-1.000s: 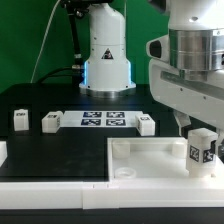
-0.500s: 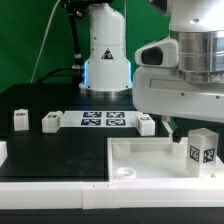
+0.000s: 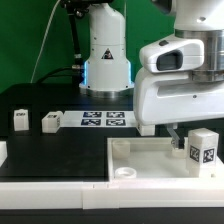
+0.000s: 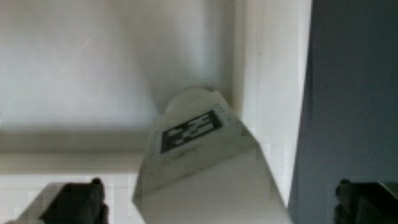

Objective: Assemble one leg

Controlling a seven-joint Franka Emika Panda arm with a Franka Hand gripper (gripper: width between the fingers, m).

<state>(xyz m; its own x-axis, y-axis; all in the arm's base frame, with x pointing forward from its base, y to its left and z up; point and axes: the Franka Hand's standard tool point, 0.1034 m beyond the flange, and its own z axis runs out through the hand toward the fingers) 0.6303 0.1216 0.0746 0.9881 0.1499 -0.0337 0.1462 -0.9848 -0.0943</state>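
Leg stands free in the tabletop as we bring the arm down to it

Over the last second our arm has swung across the exterior view: the big white wrist housing, which sat high at about 2 o'clock, now fills the space from 1 to 3 o'clock and has come lower and nearer the camera. The leg (image 3: 203, 148) has not moved through all three exterior pictures; it stands upright at roughly 4 o'clock, tag facing the camera, in the near right corner region of the tabletop (image 3: 140, 160).

In the wrist view the leg (image 4: 199, 150) sits centred below us, and the two dark fingertips of the gripper (image 4: 222, 205) stand wide apart on either side, touching nothing. So our hand is spread and empty.

We judge that the leg has been set in its corner socket and let go, or that we are re-gripping to turn it further; whether it is fully seated we cannot tell. Two more legs (image 3: 20, 119) (image 3: 51, 122) wait beside the marker board (image 3: 104, 120) at 9 to 10 o'clock.
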